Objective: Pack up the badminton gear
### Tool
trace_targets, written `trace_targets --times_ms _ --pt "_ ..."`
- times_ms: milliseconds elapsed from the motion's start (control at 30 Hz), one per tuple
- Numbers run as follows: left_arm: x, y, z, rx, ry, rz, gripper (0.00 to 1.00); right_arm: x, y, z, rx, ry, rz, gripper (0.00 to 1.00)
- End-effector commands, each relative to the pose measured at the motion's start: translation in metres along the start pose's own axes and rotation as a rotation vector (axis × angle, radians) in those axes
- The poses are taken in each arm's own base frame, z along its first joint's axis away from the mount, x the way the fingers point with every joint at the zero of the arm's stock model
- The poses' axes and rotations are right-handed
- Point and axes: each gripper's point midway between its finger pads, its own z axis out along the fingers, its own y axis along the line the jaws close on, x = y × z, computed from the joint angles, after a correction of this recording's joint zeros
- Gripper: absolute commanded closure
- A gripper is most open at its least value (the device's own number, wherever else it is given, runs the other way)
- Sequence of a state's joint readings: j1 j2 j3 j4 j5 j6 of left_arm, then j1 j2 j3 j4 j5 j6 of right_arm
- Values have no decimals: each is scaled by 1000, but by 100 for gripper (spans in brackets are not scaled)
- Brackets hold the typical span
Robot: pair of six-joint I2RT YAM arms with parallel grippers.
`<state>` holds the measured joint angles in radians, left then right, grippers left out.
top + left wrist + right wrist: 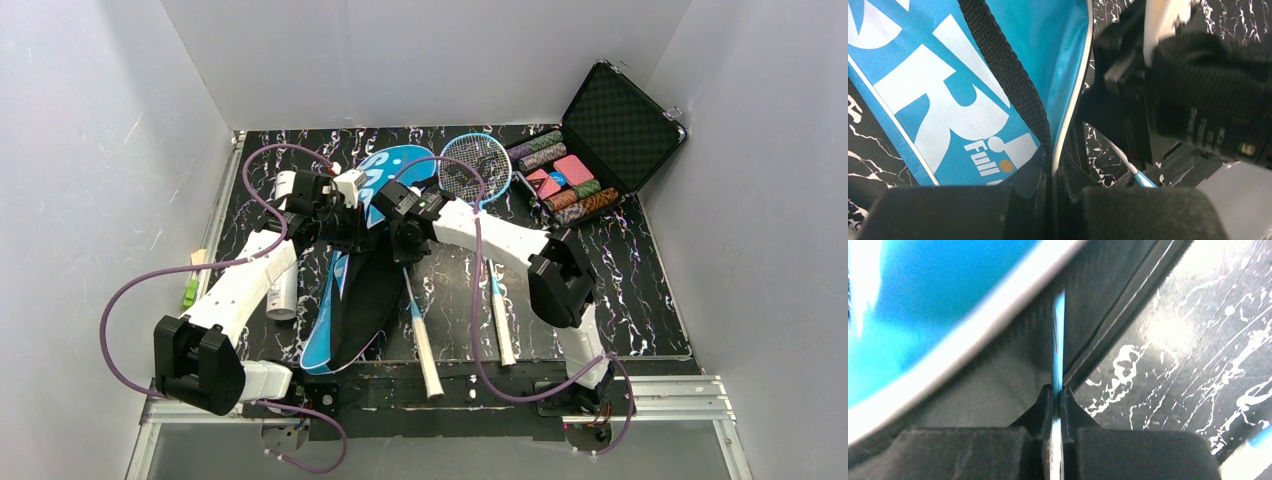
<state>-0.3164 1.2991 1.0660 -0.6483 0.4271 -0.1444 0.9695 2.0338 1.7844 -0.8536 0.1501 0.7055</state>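
The blue bag lettered "SPORT" lies along the middle of the mat, its opening along its right side. My left gripper is shut on the bag's white-piped edge, as the left wrist view shows. My right gripper is shut on the thin blue shaft of one racket, right at the bag's mouth; its white handle points toward me. The second racket lies flat to the right. A white tube lies under my left arm. I see no shuttlecocks.
An open black case of coloured chips stands at the back right. A small green object lies at the mat's left edge. White walls close in three sides. The right arm's wrist sits close beside my left gripper.
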Motion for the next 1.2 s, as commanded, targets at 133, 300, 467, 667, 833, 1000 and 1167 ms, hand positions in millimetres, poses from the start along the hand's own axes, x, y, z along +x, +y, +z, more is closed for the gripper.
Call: trace_targets --times_ms 133,300,467,667,833,1000,1167 --pt "8 -15 -13 57 3 29 100 -63 8 4 -51 -149 172 99" --pt "16 -7 -6 35 19 42 100 -63 27 5 -190 -123 210 91" --pt "17 3 0 0 19 64 100 -55 47 -9 -359 -127 207 55" --pt "7 6 5 -13 3 60 100 -48 51 -41 -475 -148 188 43" --pt "1 6 4 -20 -14 69 100 -34 27 -64 -450 -175 192 42" --pt "8 9 7 -23 -1 67 100 19 -6 -52 -385 -101 194 43" --pt "17 13 14 -19 22 72 100 67 -36 -30 -298 -38 242 43"
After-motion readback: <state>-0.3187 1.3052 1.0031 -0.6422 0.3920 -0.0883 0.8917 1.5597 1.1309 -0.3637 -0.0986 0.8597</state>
